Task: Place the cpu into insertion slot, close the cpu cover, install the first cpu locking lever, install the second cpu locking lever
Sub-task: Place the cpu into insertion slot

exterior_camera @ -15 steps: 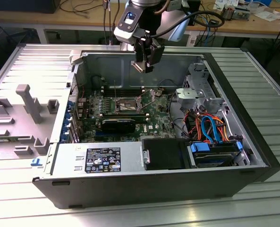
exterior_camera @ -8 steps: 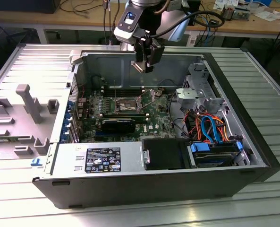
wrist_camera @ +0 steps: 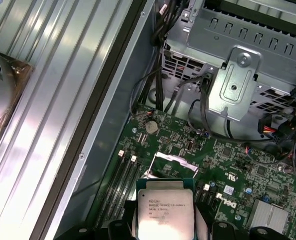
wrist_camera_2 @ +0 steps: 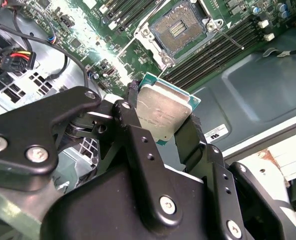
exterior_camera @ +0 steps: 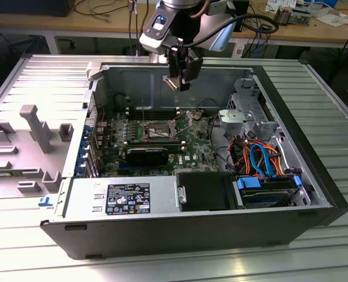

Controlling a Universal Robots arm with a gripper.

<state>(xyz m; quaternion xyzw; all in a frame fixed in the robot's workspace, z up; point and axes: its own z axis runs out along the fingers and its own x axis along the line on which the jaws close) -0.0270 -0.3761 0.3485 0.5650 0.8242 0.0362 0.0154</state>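
Observation:
My gripper hangs above the open computer case, shut on the cpu, a small silver-topped square chip. In the second wrist view the cpu sits clamped between two black fingers. Beyond it on the green board lies the insertion slot, a dark square socket with a metal rim, uncovered, with a thin lever rod beside it. In the exterior view the insertion slot is below and toward that view's left of the gripper. In the first wrist view the cpu hides the socket; what looks like the cpu cover stands raised just past it.
Long black memory slots flank the socket. A metal drive cage and coloured cables fill the case at the exterior view's right. The power supply sits at the front. A grey fixture tray lies outside the case.

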